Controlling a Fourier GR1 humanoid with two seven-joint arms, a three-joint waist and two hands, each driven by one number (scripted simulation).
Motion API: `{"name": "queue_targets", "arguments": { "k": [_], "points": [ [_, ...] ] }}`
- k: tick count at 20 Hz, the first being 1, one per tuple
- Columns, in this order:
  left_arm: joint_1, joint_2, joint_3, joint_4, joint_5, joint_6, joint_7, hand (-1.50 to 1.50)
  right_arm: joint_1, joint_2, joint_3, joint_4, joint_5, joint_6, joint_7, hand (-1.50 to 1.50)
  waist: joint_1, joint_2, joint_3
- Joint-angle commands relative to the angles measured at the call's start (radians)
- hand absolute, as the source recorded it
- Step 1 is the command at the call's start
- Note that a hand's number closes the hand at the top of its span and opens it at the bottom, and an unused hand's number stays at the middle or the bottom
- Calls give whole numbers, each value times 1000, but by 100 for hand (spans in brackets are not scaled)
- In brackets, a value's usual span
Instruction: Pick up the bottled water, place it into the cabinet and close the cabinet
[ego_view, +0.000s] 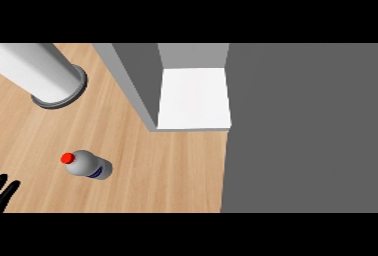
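With only the left robot hand (7, 190) showing, fingers straight, at the worktop's (170, 170) lower left corner, a sideways reach could topple the nearby upright bottled water (88, 165).

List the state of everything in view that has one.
Bottle: upright on the counter, red cap on, untouched.
Cabinet: open, white shelf bare.
Left hand: at the lower left edge, fingers straight, holding nothing.
Right hand: out of view.

one bottled water (87, 165), one cabinet (193, 97), one robot hand (7, 190), one grey cylinder (40, 72)
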Motion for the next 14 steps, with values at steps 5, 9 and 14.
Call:
{"name": "queue_targets", "arguments": {
  "k": [5,9,14],
  "points": [
    [-115,34,75,258,-42,-104,-118,-150,91,2,-30,-206,-180,17,54,-150,-10,2,-1],
    [-199,44,57,346,-116,-110,-146,-150,75,-8,-44,-177,-215,32,42,-150,-11,5,-1],
    [-283,9,9,491,-220,-94,-202,-150,125,1,-27,-211,-218,32,60,-150,-19,6,-2]
  ]
}}
